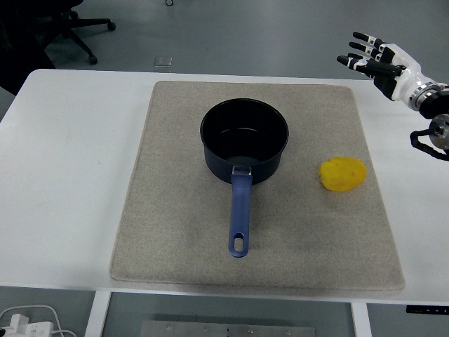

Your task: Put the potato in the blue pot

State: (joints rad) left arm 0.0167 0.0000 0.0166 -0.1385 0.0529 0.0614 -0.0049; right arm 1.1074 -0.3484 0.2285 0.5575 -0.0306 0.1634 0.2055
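A yellow potato (343, 174) lies on the beige mat (175, 232), to the right of the blue pot (244, 140). The pot stands at the mat's middle with its blue handle (240, 214) pointing toward the near edge; its dark inside holds nothing. My right hand (372, 56) is raised at the upper right, above the table's far right corner and well away from the potato. Its fingers (361, 49) are spread and hold nothing. The left arm is out of view.
The white table (63, 175) extends bare to the left of the mat. An office chair base (77, 28) stands on the floor beyond the far left corner. A white power strip (28, 324) shows below the near edge.
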